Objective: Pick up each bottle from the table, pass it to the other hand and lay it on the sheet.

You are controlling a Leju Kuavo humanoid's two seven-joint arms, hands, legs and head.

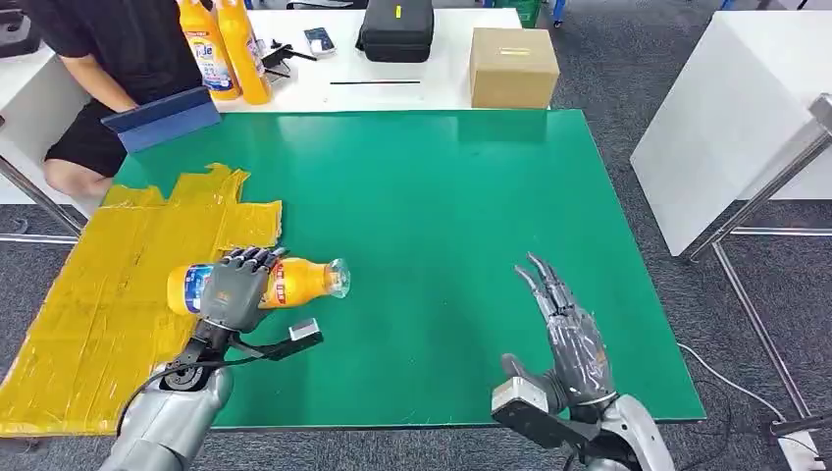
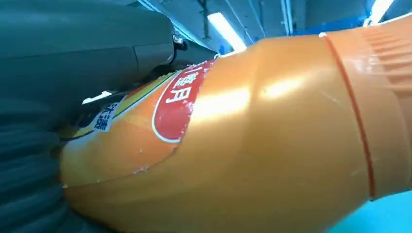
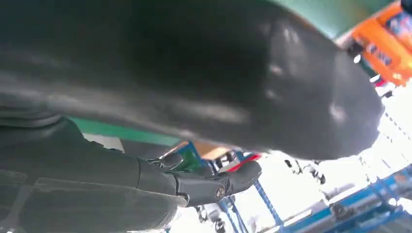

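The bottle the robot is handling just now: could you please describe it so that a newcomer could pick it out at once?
Start at the green table and go to its near left side, where the yellow sheet overlaps it. At the sheet's right edge the left hand grips an orange bottle. Unlike the two orange bottles standing upright on the white table behind, it lies on its side.

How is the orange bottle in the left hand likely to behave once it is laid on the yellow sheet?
The orange bottle looks round-bodied and lies sideways, so it may roll once the left hand lets go. Its glossy plastic probably makes it slippery. The yellow sheet looks wrinkled, which might check rolling.
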